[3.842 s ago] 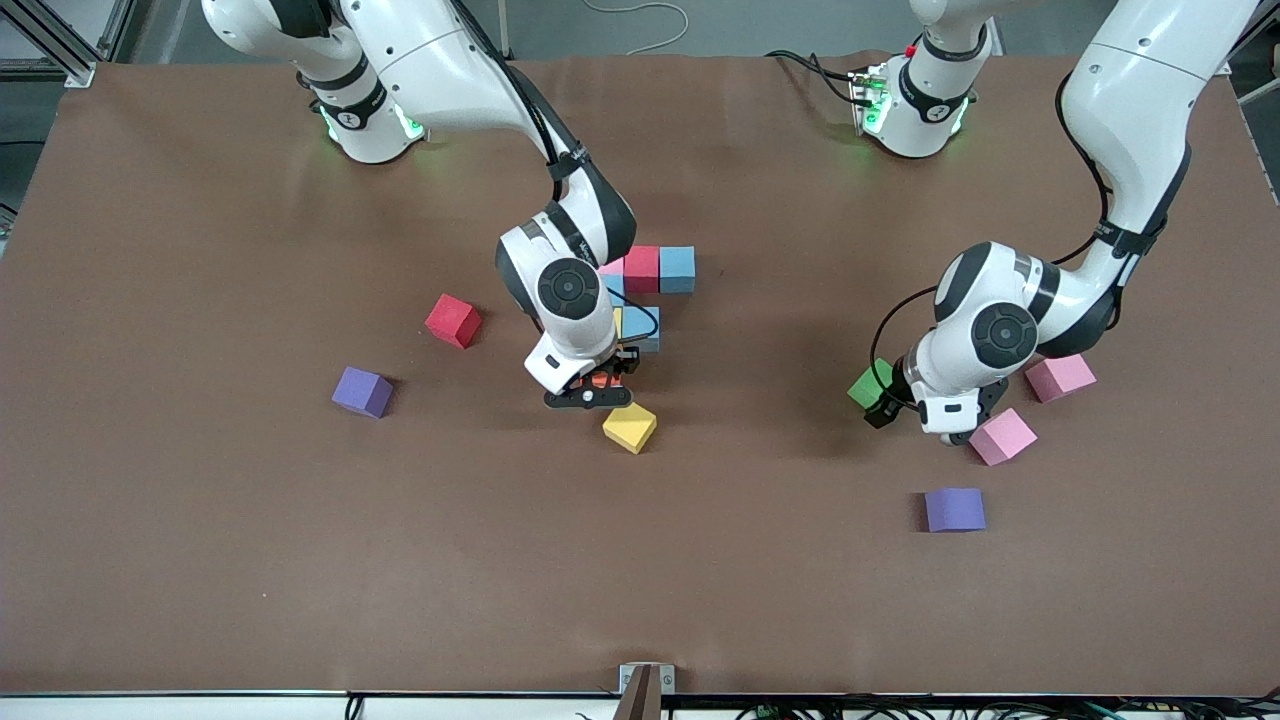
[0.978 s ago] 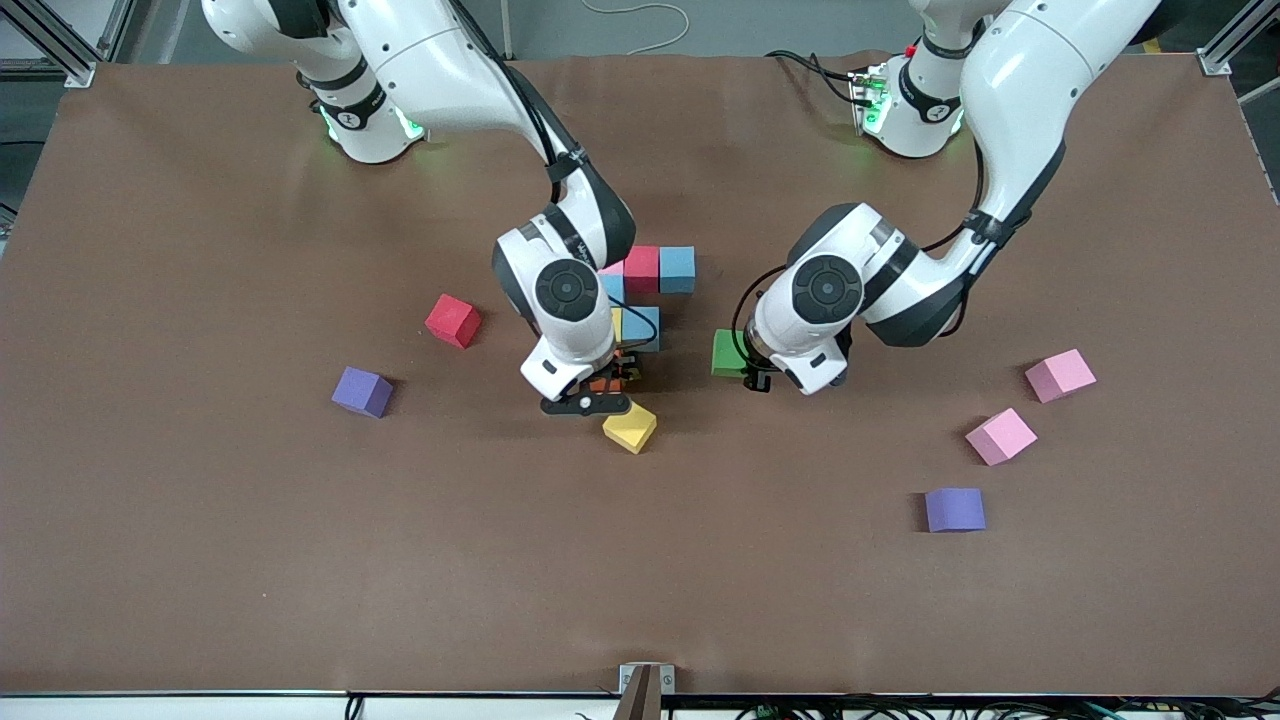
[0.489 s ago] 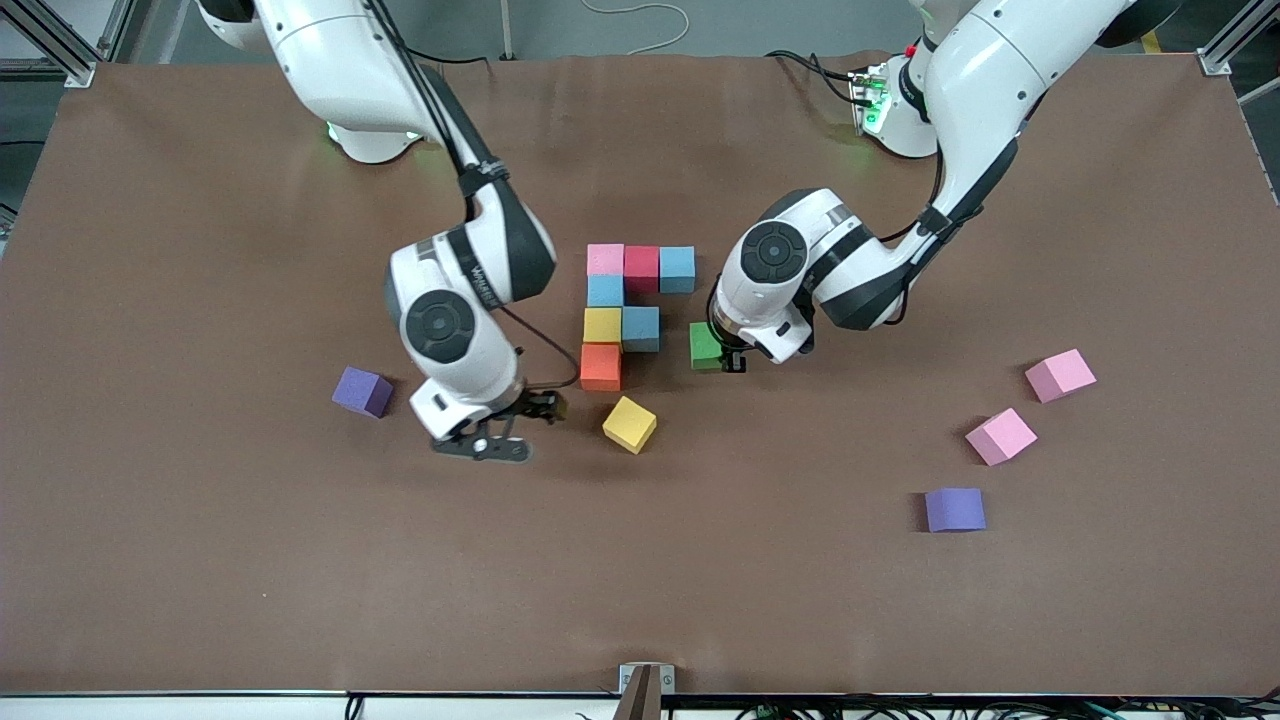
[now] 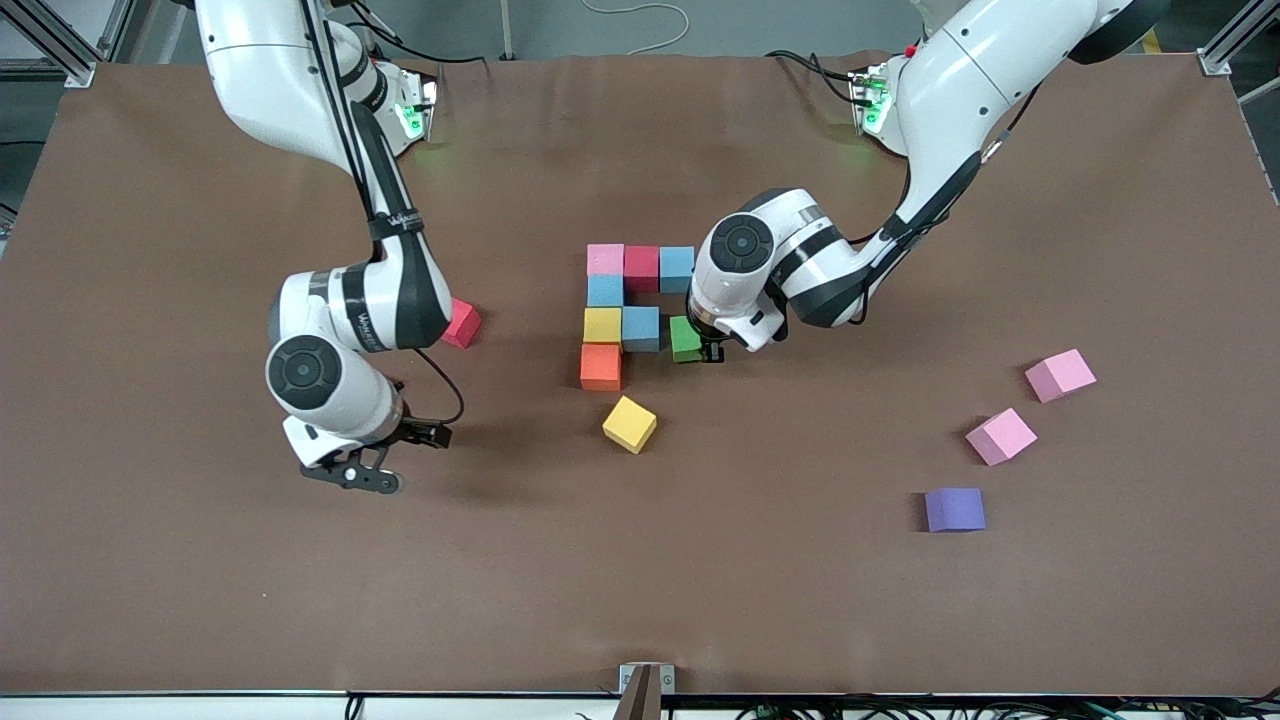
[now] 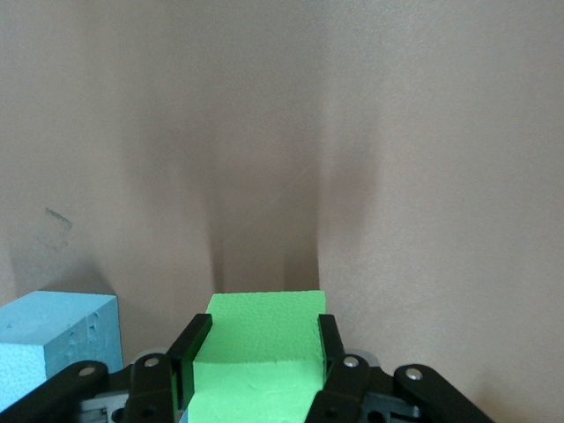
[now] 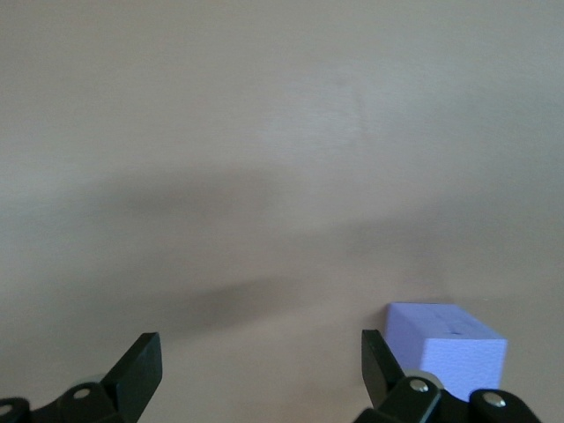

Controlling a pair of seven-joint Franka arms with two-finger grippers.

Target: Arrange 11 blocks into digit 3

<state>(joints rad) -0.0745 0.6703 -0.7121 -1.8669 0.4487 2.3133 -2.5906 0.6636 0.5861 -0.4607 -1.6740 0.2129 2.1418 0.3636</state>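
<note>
Seven blocks lie joined as part of the digit 3: pink (image 4: 605,259), red (image 4: 641,268) and light blue (image 4: 677,268) in a row, then light blue (image 4: 605,291), yellow (image 4: 603,325), light blue (image 4: 641,328) and orange (image 4: 601,367). My left gripper (image 4: 694,346) (image 5: 263,331) is shut on a green block (image 4: 684,337) (image 5: 264,352), held low right beside the middle light blue block (image 5: 53,339). My right gripper (image 4: 398,458) (image 6: 257,352) hangs open with nothing in it, beside a purple block (image 6: 449,339) that the arm hides in the front view.
Loose blocks: yellow (image 4: 629,424) near the orange one, red (image 4: 463,323) partly under the right arm. Toward the left arm's end of the table lie two pink blocks (image 4: 1060,375) (image 4: 1001,436) and a purple one (image 4: 954,509).
The right gripper left the orange block at the figure and swung away toward the purple block. The left gripper carried the green block closer to the middle light blue block.
</note>
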